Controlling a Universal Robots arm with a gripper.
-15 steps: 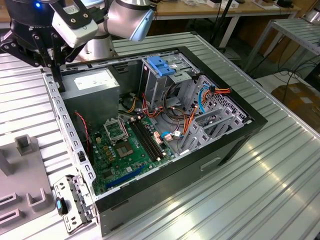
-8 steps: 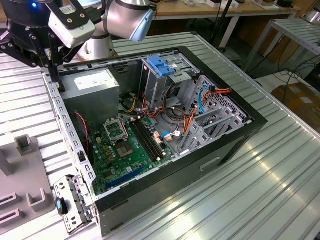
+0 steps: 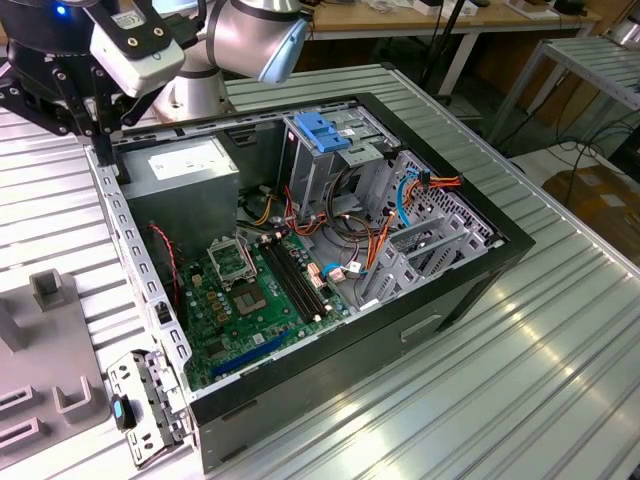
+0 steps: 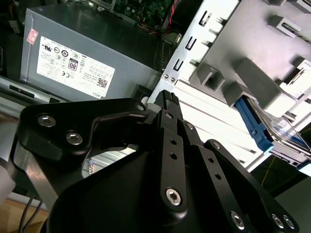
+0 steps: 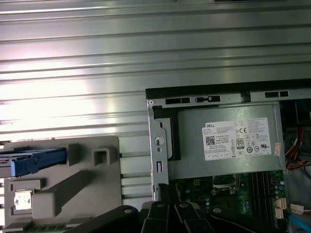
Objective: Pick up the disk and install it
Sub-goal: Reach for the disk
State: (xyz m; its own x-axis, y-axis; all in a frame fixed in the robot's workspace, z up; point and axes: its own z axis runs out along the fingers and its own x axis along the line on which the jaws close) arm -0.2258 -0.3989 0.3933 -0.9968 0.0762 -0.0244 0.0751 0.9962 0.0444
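1. Ribbed aluminium forms the worktop [image 3: 560, 330]; its long slats glare under the light.
2. A black computer case [image 3: 450, 300] lies open on its side in the worktop's middle. Inside are a green motherboard [image 3: 250, 300], orange cables [image 3: 445, 182] and a bare-metal drive cage topped by a light-blue latch [image 3: 320, 130].
3. The arm [image 3: 250, 35], with rounded silver joints, leans over the case's far corner at the exterior view's left, its wrist pointing down.
4. A grey moulded stand [image 5: 87, 184] with blocky posts rests on the worktop just beside the case's metal rear panel.
5. A boxy grey power supply [image 4: 82, 58] fills that corner of the case, close below the tool.
6. The black gripper [image 4: 163, 101] hangs over the case rim between the power supply and the stand, clenched on nothing.
7. The disk [image 5: 34, 161], flat and dark with bright blue rails, sits in the stand, apart from the gripper.
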